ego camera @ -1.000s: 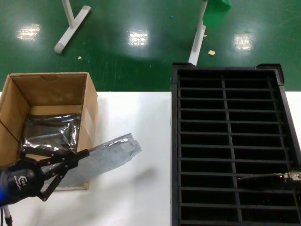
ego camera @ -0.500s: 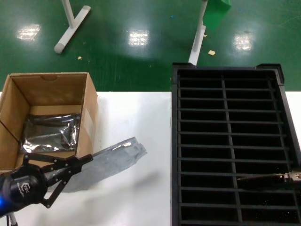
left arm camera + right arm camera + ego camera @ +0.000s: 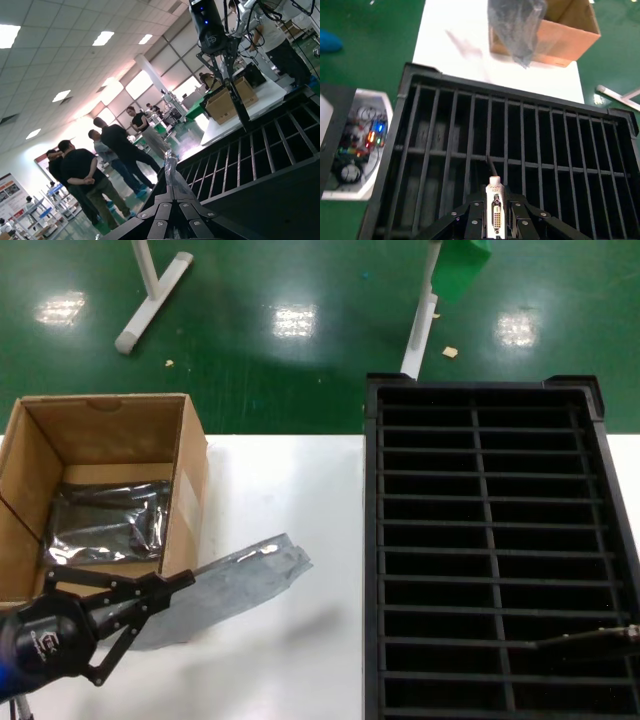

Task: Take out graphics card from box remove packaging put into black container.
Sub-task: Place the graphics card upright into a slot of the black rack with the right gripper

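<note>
Head view: packaging (image 3: 235, 580) in left pincer (image 3: 165, 587).

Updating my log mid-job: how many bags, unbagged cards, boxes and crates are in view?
Bags: 2, one bag in the left gripper, another lying in the box.
Unbagged cards: 1, the card in the right gripper.
Boxes: 1.
Crates: 1, the black crate.
Total: 5.
</note>
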`<state>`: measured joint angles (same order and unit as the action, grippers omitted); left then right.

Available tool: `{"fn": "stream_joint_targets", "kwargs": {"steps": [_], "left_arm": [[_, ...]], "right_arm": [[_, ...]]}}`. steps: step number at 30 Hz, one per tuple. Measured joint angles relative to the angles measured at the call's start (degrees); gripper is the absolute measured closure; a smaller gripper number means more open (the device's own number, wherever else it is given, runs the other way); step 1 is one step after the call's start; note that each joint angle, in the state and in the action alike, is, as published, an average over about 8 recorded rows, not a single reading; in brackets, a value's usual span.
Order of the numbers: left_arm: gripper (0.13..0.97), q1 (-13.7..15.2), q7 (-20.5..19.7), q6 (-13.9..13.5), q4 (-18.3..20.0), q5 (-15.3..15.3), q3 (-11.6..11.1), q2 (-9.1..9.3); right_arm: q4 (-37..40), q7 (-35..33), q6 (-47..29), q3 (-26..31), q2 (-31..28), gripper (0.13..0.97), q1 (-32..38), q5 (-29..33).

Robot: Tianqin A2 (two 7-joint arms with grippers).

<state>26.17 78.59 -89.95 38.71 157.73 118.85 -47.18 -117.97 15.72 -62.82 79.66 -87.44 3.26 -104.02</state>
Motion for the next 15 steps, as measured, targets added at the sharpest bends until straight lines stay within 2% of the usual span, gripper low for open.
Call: {"fn": "stream_joint_targets", "kwargs": {"steps": [15], "left_arm": [[0.955,-0.8,0.3,0.0,-0.6,0.0,-0.7,0.40]], "right_arm": [[0.0,-6.4,-4.7,0.6,-1.9,0.894,5.8,-4.3]]}}
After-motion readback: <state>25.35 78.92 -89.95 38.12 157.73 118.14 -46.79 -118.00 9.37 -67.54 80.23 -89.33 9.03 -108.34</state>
